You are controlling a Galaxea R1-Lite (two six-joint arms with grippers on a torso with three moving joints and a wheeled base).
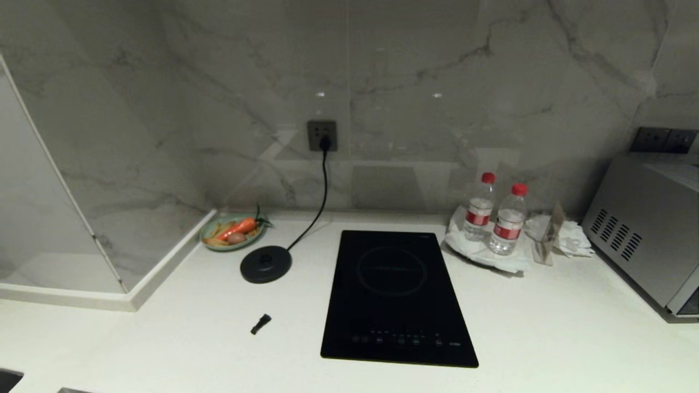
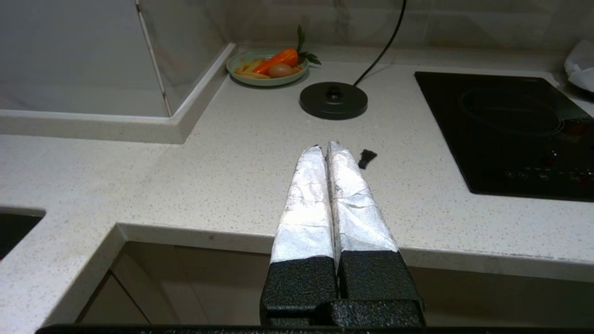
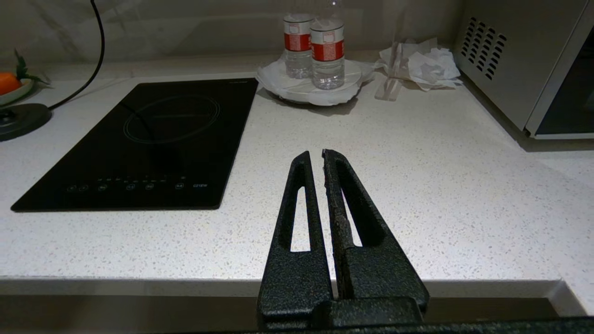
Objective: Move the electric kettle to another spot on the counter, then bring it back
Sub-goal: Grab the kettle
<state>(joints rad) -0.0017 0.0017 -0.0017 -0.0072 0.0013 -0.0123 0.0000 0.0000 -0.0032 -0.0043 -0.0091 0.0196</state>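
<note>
I see no electric kettle in any of my three views; only its round black base disc [image 1: 266, 264] sits on the worktop [image 1: 546, 327], toward the back left, its cord [image 1: 322, 191] running up to a wall socket [image 1: 321, 135]. Just behind the disc, in the back left corner against the wall, is a green plate [image 1: 210, 240] with a carrot [image 1: 238, 227] and an egg [image 1: 236, 238]. A small black piece [image 1: 260, 324] lies nearer the front edge, between the disc and me, left of the black induction hob [image 1: 396, 297] set into the middle of the worktop. Toward the back right, two red-capped water bottles [image 1: 494, 221] stand on a white plate [image 1: 475, 250], with crumpled tissue [image 1: 570, 239] beside them and a silver microwave [image 1: 647, 229] at the right edge.

My left gripper [image 2: 323, 147] hangs off the front edge, its foil-wrapped jaws pressed together and empty. My right gripper [image 3: 314, 157] also sits out past the front edge, right of the hob, jaws together, holding nothing.
</note>
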